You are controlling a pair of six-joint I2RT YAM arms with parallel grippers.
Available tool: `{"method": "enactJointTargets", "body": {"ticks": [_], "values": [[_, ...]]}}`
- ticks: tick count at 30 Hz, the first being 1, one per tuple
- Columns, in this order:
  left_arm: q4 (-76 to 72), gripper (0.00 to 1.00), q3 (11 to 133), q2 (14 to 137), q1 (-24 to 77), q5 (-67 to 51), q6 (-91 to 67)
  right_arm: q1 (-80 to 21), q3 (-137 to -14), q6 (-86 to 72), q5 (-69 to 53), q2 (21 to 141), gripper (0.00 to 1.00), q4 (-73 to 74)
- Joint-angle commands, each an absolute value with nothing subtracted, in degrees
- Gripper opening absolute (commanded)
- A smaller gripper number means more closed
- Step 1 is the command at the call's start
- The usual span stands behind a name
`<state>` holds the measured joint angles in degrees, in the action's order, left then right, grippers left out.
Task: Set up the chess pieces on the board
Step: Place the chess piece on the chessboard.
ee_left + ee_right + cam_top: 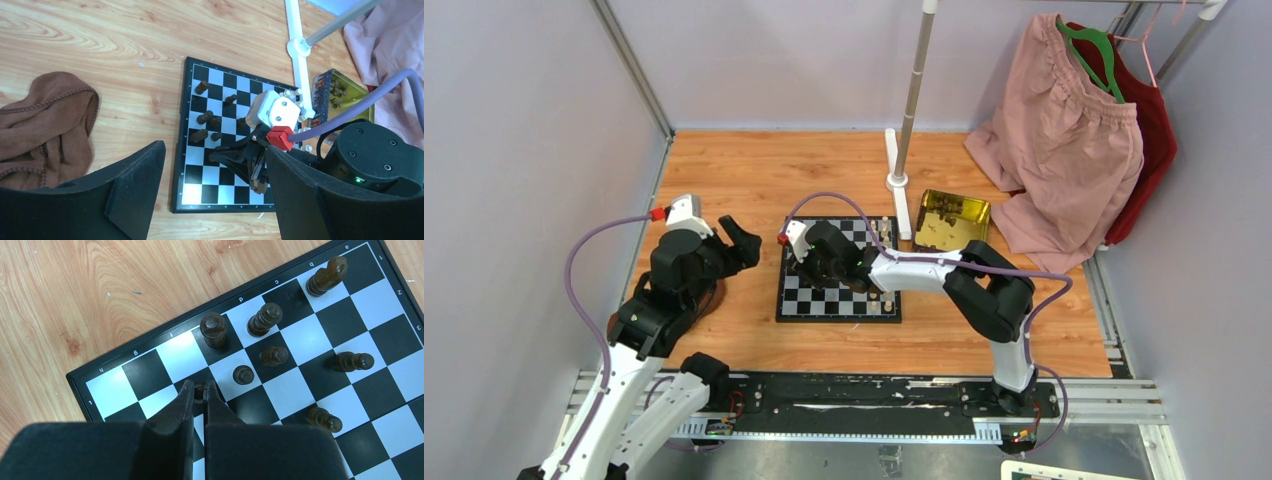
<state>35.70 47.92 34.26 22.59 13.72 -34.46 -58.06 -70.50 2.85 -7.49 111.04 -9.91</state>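
Observation:
The board [824, 305] lies in the middle of the table. Several dark chess pieces [264, 319] stand on its left part [150, 370], one near the corner [327, 276]. My right gripper [198, 390] reaches over that part and is shut on a small dark piece [198, 391], low over a black square near the board's edge. Cream pieces [290, 93] stand along the board's right side. My left gripper [742, 245] hangs open left of the board [200, 185], holding nothing.
A brown cloth [45, 125] lies on the wood left of the board. A gold tray [954, 220] holding a few pieces sits behind the board's right corner. A white pole stand [899, 180] and hanging clothes [1064, 150] fill the back right.

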Motion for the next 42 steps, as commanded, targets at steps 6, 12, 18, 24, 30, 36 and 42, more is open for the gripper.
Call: {"method": "enactJointTargets", "body": {"ticks": [6,12,18,24,30,36,42], "values": [[33.6,0.82,47.8,35.9,22.3,14.2,-33.6,-59.1,-71.3,4.0,-7.7,111.2,0.23,-9.2],[33.0,0.82,48.0,36.3,22.3,14.0,-33.5,-59.1,-71.7,4.6,-8.0,110.1,0.27,-8.4],[32.6,0.82,47.9,36.3,22.3,14.0,-33.8,-59.3,-71.8,4.7,-8.3,108.7,0.28,-7.9],[32.2,0.82,48.1,36.3,22.3,14.4,-33.9,-60.4,-71.8,3.9,-7.6,104.8,0.28,-6.8],[31.3,0.82,49.3,37.9,22.3,14.8,-32.8,-60.3,-74.4,2.6,-0.4,98.5,0.28,-1.2],[31.0,0.84,50.6,39.5,22.3,14.1,-32.1,-55.2,-78.4,0.5,11.5,94.7,0.29,8.4],[30.8,0.84,50.5,40.1,22.3,12.6,-32.5,-42.4,-77.8,-5.3,15.4,91.6,0.29,13.7]]}}
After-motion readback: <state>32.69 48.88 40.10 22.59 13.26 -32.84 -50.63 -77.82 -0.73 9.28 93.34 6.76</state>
